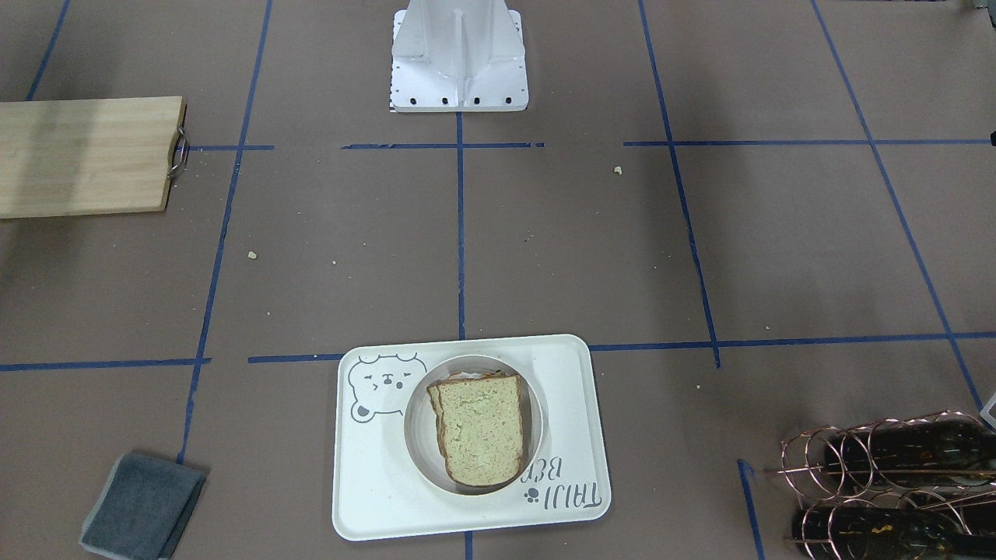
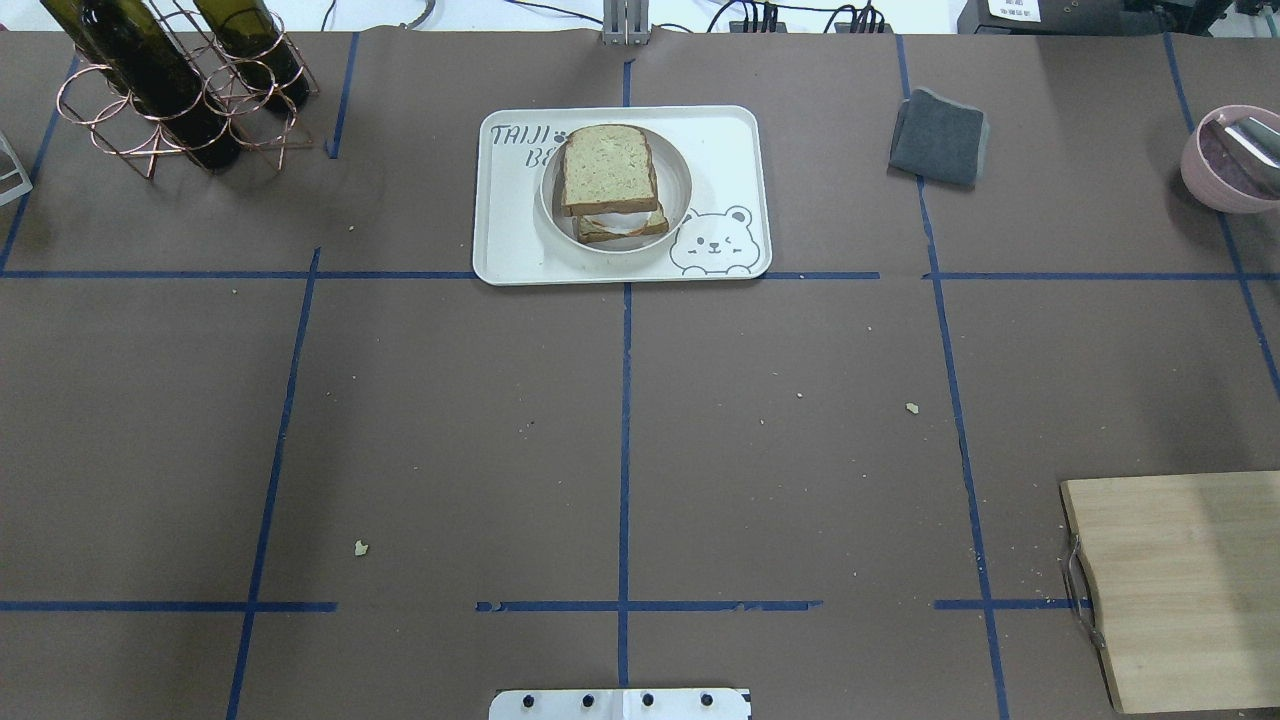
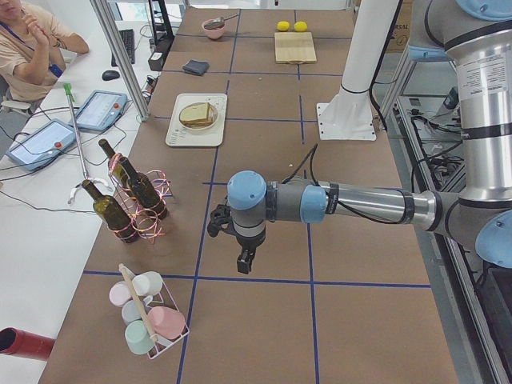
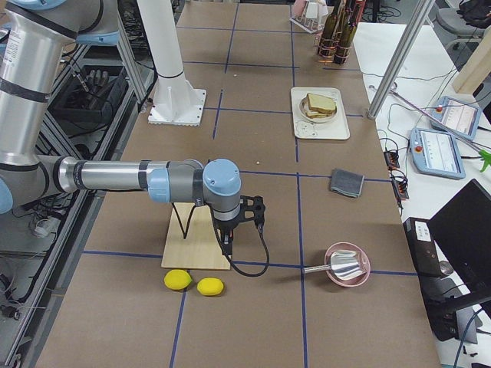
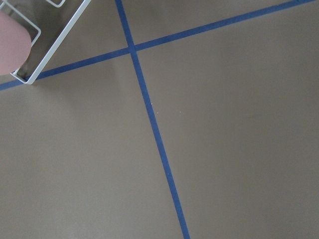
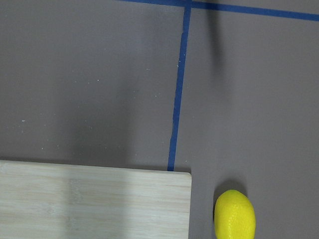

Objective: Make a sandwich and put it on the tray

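Note:
The sandwich (image 1: 478, 428), two brown-crusted bread slices with white egg showing between them, lies in a round beige bowl (image 1: 412, 435) on the cream bear tray (image 1: 373, 498). It also shows in the overhead view (image 2: 610, 175), on the tray (image 2: 720, 140) at the table's far middle. No gripper is near it. My left gripper (image 3: 244, 260) hangs over bare table far from the tray, seen only from the side. My right gripper (image 4: 230, 244) hangs over the cutting board's edge, also seen only from the side. I cannot tell whether either is open or shut.
A wooden cutting board (image 2: 1190, 590) lies near right, with two lemons (image 4: 192, 282) beside it. A grey cloth (image 2: 940, 137) and a pink bowl (image 2: 1230, 160) sit far right. A wire rack with wine bottles (image 2: 170, 80) stands far left, and a cup rack (image 3: 148, 320) beyond it.

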